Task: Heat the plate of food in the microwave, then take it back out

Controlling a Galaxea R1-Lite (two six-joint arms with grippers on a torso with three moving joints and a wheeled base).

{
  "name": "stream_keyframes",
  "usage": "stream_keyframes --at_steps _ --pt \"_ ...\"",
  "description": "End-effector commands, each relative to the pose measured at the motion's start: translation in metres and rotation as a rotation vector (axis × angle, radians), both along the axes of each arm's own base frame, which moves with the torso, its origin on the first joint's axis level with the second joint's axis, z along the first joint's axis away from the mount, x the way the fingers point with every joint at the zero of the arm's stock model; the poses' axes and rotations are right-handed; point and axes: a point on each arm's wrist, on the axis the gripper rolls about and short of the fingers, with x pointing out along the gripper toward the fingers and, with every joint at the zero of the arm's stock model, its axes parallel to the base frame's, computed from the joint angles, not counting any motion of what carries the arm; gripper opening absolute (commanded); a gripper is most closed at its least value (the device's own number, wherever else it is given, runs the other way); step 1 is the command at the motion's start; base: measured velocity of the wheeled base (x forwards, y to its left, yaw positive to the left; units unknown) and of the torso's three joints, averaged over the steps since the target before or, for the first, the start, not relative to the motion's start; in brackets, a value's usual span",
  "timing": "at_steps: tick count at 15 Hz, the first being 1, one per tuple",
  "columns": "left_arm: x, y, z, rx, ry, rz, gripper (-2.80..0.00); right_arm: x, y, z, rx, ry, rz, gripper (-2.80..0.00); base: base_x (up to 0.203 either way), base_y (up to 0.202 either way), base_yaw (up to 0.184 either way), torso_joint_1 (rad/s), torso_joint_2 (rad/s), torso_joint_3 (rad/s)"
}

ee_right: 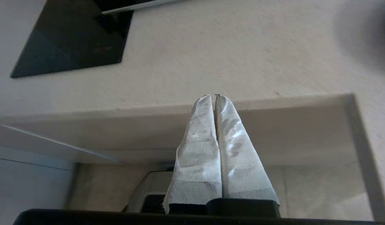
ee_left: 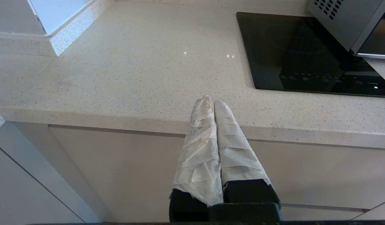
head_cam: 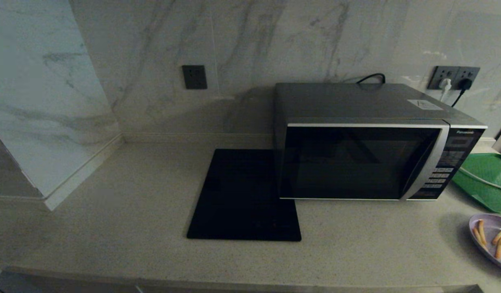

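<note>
Plate of food (head_cam: 493,241) at four o'clock on the table (head_cam: 124,211), right of the closed microwave (head_cam: 368,142). Probably light, rigid, slippery (fries loose); best pinched at the rim. Left gripper (ee_left: 213,100) and right gripper (ee_right: 213,97): jaws clenched, empty, below the table edge.

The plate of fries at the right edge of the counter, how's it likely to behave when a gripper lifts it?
The plate of food looks shallow and rigid, so it should lift stiffly but probably offers only a thin rim to pinch. The fries lie loose, so tilting would likely slide them off. It seems small and light.
</note>
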Motion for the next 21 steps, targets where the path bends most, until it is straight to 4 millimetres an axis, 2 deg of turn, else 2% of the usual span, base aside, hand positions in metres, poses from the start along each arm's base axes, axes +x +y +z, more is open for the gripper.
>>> stream_keyframes --at_steps 1,4,8,13,21 --pt "0.000 0.000 0.000 -0.001 0.000 0.001 -2.80 -0.023 -0.001 -0.007 -0.019 -0.107 0.012 -2.80 0.000 0.000 0.000 0.000 0.00 0.000" --pt "0.000 0.000 0.000 -0.001 0.000 0.001 -2.80 -0.041 -0.002 -0.020 -0.110 -0.172 -0.003 -2.80 0.000 0.000 0.000 0.000 0.00 0.000" --pt "0.000 0.000 0.000 -0.001 0.000 0.001 -2.80 -0.049 -0.002 -0.047 -0.218 -0.219 -0.030 -2.80 0.000 0.000 0.000 0.000 0.00 0.000" --pt "0.000 0.000 0.000 -0.001 0.000 0.001 -2.80 -0.042 -0.002 -0.048 -0.272 -0.346 -0.053 -2.80 0.000 0.000 0.000 0.000 0.00 0.000" --pt "0.000 0.000 0.000 -0.001 0.000 0.001 -2.80 -0.041 -0.002 -0.048 -0.259 -0.360 -0.061 -2.80 0.000 0.000 0.000 0.000 0.00 0.000"
